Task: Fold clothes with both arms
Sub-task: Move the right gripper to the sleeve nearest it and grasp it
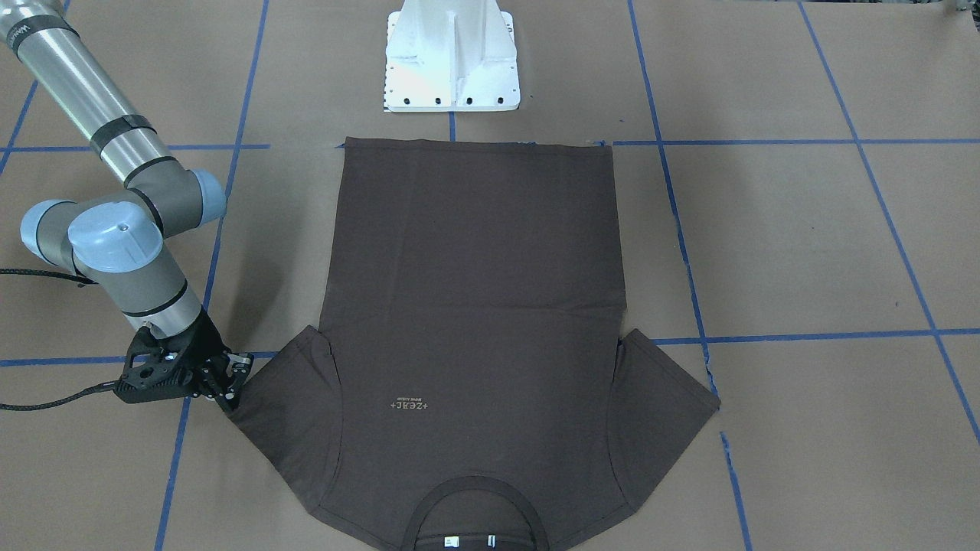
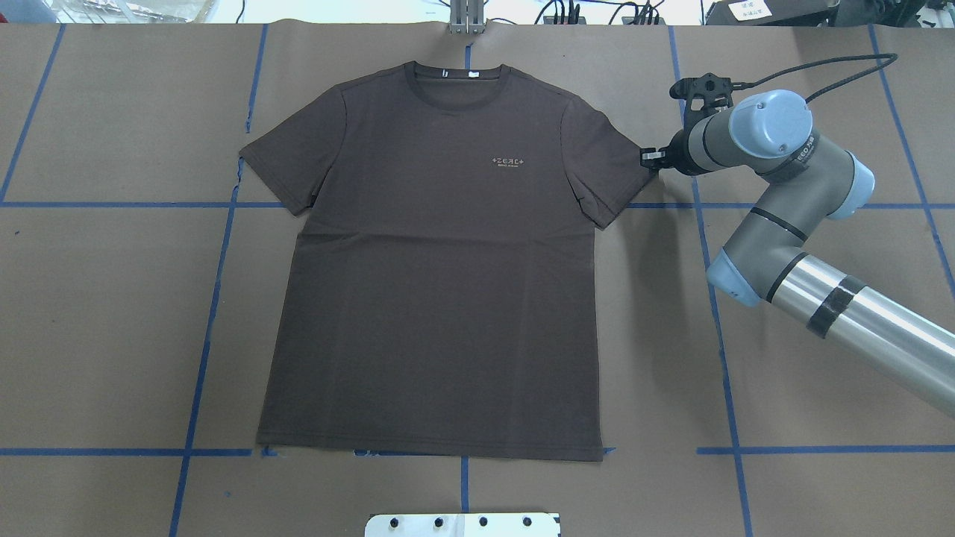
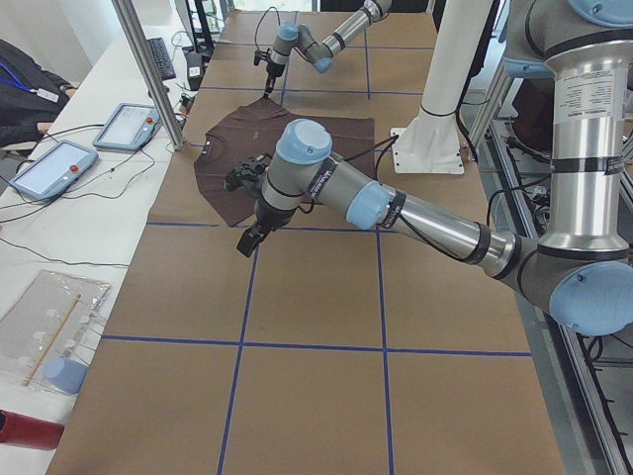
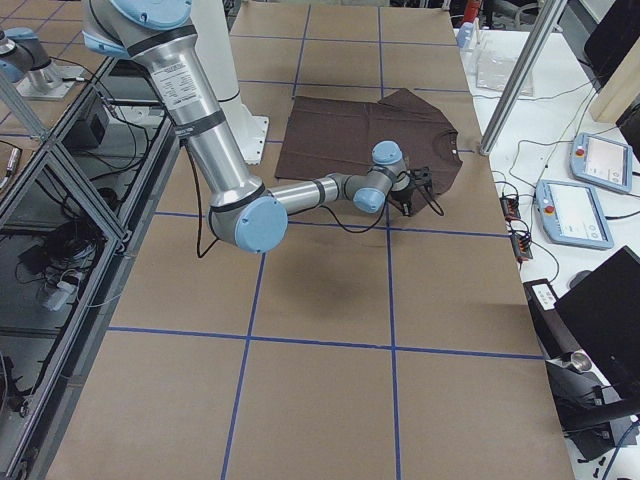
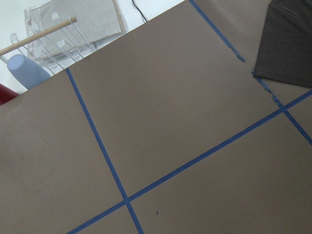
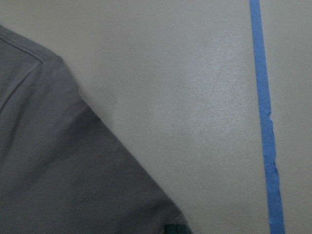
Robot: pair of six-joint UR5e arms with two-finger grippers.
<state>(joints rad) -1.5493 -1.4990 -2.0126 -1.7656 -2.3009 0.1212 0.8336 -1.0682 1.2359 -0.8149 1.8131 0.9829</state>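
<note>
Sleeve tip (image 6: 58,170) sits at your right pincer (image 1: 232,386) near the worktop's (image 2: 112,335) far edge. That pincer is shut; the left one's opening is unreadable. Bite shallow and the T-shirt (image 2: 440,261) slips.

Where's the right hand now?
Overhead view, right side: the right hand is at the outer edge of the T-shirt sleeve on that side.

- The T-shirt (image 2: 433,298) is wearing a small pale chest logo (image 2: 510,161), reading roughly "+ZEAL+" with a plus sign at each end. The finer line beneath it is too small to read.
- The left arm is showing a wrist label (image 2: 803,156), only the letters "EED" legible.
- The white neck tags (image 2: 456,73) are too small to read.
</note>
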